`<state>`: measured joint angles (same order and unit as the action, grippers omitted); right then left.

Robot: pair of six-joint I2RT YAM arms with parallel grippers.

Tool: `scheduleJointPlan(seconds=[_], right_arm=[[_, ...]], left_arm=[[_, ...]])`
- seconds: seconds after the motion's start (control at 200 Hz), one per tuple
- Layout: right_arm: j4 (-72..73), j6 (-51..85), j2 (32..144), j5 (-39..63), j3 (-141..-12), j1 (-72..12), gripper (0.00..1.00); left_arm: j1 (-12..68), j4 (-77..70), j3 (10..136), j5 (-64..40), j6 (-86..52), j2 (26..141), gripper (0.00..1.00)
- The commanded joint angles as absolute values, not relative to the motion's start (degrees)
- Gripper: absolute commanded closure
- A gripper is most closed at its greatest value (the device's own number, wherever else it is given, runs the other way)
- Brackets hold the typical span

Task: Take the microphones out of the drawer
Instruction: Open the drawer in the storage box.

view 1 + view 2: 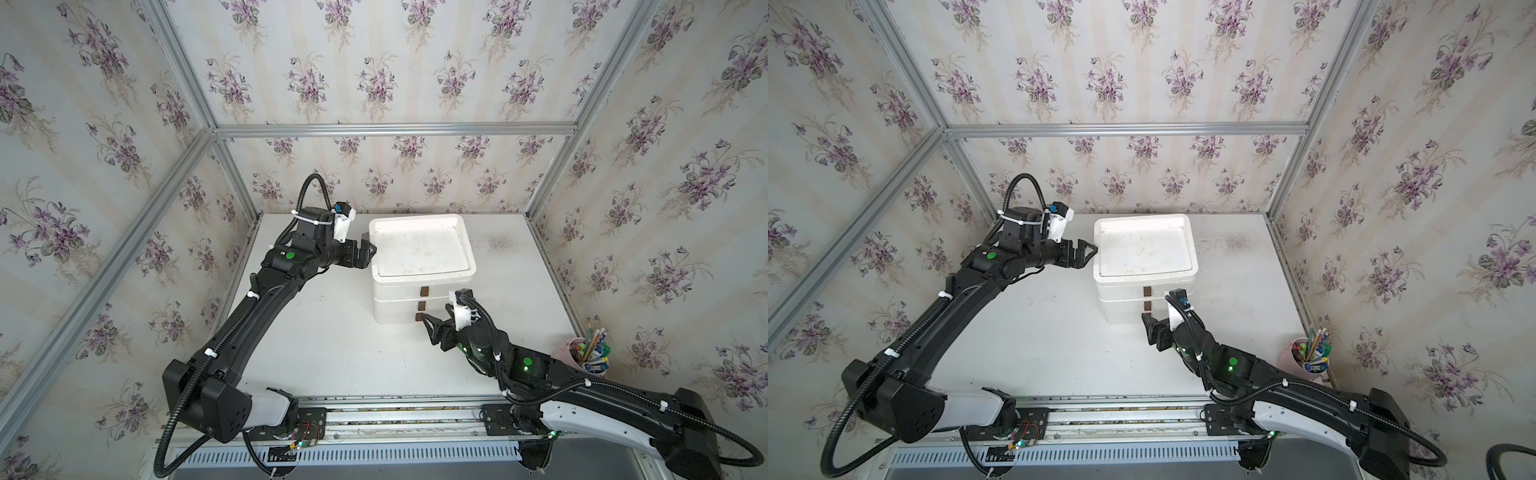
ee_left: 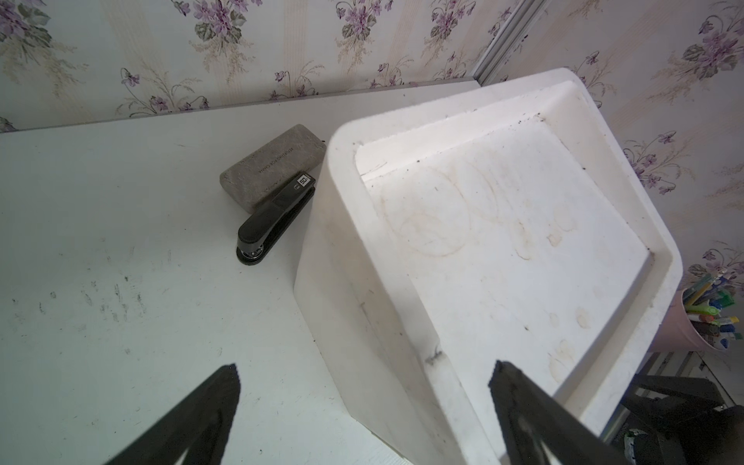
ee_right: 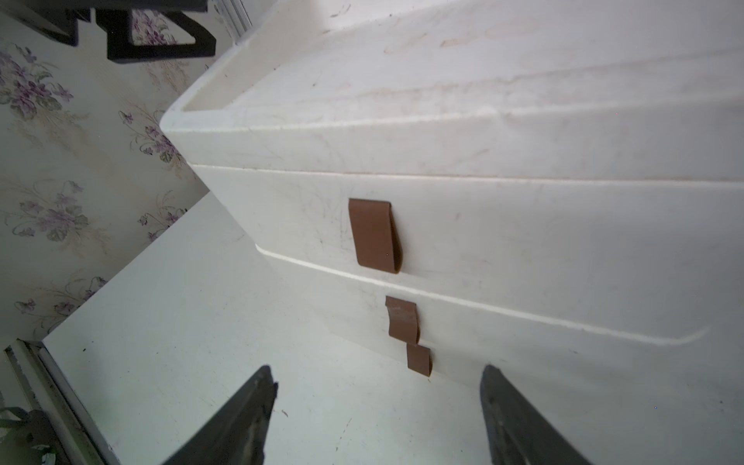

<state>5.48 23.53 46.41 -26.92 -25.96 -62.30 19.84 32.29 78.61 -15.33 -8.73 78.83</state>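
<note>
A white drawer unit (image 1: 395, 309) (image 1: 1121, 309) stands at the back middle of the table, with a shallow tray top. Its three stacked drawers are pushed in, each with a brown tab handle. The microphone is hidden. My right gripper (image 1: 436, 316) (image 1: 1152, 322) is open, low in front of the unit. In the right wrist view the lowest tab (image 3: 418, 359) lies just ahead of that gripper (image 3: 377, 369), between the finger lines and untouched. My left gripper (image 1: 365, 249) (image 1: 1086, 251) is open at the unit's left upper rim. Its fingers straddle that edge (image 2: 364, 368) without closing on it.
A black stapler (image 2: 273, 219) and a grey case (image 2: 269, 165) lie behind the unit's left side. A pink cup of pens (image 1: 588, 357) (image 1: 1308, 355) stands at the table's right edge. Wallpapered walls and aluminium posts enclose the table.
</note>
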Motion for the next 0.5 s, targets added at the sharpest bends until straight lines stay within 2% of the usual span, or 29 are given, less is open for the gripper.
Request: scheduleJointPlan(seconds=[0.0,0.18,0.35,0.495], right_arm=[[12.6,23.6,47.1,-30.5,-25.2,-62.4,0.3],[18.2,22.1,50.7,-34.2,-24.5,-62.4,0.35],[21.7,22.0,55.1,-38.6,-25.1,-62.6,0.53],[24.5,22.5,56.3,-42.1,-24.9,-62.6,0.57]], left_arm=[[19.7,30.8,78.7,-16.7,-9.7,79.8,0.01],[19.5,30.6,78.7,-16.7,-9.8,80.7,0.01],[19.6,30.5,78.4,-15.9,-9.4,80.7,0.01],[19.5,30.5,78.5,-16.2,-9.4,80.8,0.01]])
